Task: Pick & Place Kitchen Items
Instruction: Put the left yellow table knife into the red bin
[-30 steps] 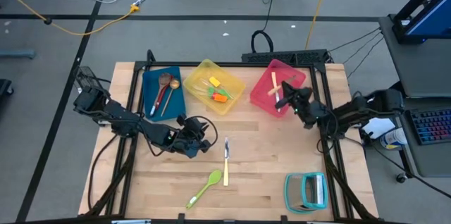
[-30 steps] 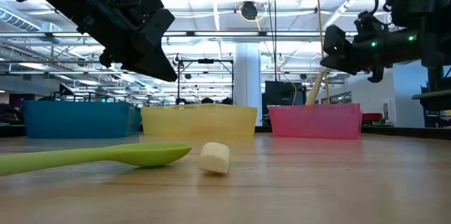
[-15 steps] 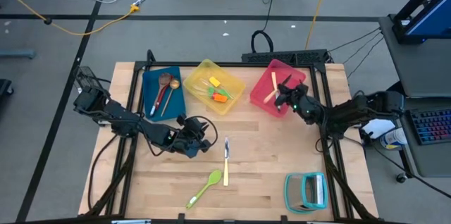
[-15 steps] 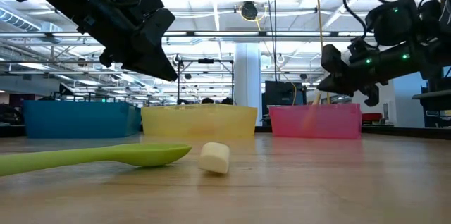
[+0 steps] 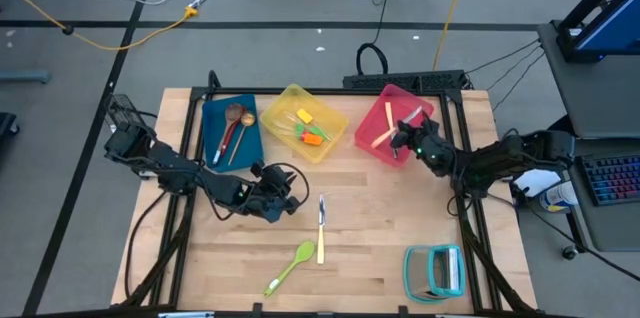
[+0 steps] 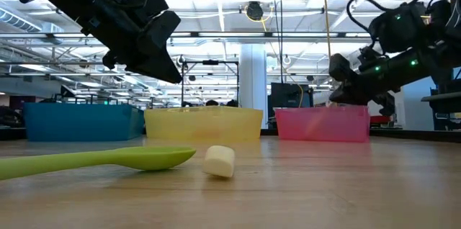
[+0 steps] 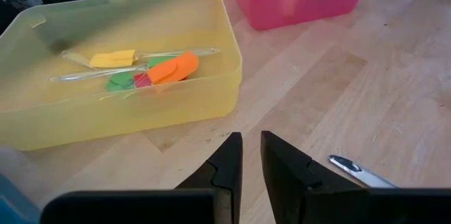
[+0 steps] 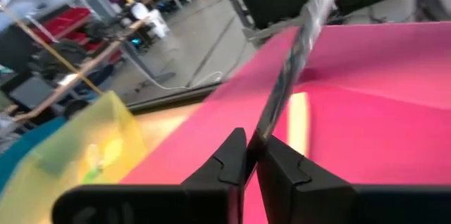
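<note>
My right gripper (image 5: 402, 140) hangs over the pink bin (image 5: 380, 108) and is shut on a slim silvery utensil (image 8: 296, 62). A pale wooden stick (image 5: 379, 136) lies in that bin. My left gripper (image 5: 285, 198) hovers slightly open above the table, touching nothing. Nearer the table's front, a cream-handled knife (image 5: 321, 228) and a lime-green spoon (image 5: 293, 266) lie flat on the wood. The blue bin (image 5: 212, 113) holds wooden, brass and red spoons. Tiny orange, yellow, green and red spatulas (image 7: 151, 69) lie in the yellow bin (image 5: 335, 123). My right gripper pinches the silvery utensil between its two fingers (image 8: 225, 157). The shiny shaft (image 8: 271, 122) runs on past the fingertips, slanting over the pink bin. The part held back between the fingers is hidden by them. I cannot tell whether the utensil touches the bin.
A teal-framed rack (image 5: 435, 270) stands at the table's near right corner. The three bins sit in a row along the far edge. Bare wood (image 5: 390, 208) lies between the bins, the knife and the rack. Cables and a desk lie beyond the table.
My right gripper has moved down toward the pink bin, staying shut on the utensil, which now sits lower at the bin's rim.
</note>
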Motion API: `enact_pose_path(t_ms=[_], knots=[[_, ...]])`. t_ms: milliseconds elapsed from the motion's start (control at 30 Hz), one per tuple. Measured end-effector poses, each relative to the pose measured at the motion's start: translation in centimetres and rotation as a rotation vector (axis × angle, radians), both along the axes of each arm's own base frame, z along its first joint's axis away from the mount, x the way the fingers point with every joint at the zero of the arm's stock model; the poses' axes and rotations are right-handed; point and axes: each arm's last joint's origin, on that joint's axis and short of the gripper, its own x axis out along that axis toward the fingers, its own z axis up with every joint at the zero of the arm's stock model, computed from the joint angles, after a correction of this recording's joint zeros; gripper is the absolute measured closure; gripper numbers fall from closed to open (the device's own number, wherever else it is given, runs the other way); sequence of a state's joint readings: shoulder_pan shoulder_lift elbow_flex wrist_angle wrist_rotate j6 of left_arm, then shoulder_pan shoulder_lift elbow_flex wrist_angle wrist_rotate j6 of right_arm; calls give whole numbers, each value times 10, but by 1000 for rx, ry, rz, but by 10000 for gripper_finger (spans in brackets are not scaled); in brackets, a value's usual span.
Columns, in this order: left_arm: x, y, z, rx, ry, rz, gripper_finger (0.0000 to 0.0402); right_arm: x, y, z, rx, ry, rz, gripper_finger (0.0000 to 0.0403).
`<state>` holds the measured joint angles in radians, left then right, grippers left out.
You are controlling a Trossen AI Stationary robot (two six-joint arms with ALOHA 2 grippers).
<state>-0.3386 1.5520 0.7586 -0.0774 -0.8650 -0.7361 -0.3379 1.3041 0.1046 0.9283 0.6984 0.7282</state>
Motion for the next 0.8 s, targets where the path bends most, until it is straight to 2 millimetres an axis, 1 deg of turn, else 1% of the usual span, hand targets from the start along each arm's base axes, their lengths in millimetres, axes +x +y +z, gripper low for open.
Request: enact_pose_path(t_ms=[133, 267, 500, 667, 800], knots=[[0, 0, 0, 0, 0, 0, 344, -5, -2, -8, 69, 11, -51, 369], [0, 0, 0, -1, 0, 0, 344, -10, -6, -14, 129, 13, -111, 364], [0, 0, 0, -1, 0, -1, 344, -9, -8, -9, 79, 23, -91, 360], [0, 0, 0, -3, 0, -1, 344, -9, -8, -9, 51, 71, -73, 338], [0, 0, 0, -6, -2, 0, 344, -8, -8, -8, 34, 78, -65, 316]])
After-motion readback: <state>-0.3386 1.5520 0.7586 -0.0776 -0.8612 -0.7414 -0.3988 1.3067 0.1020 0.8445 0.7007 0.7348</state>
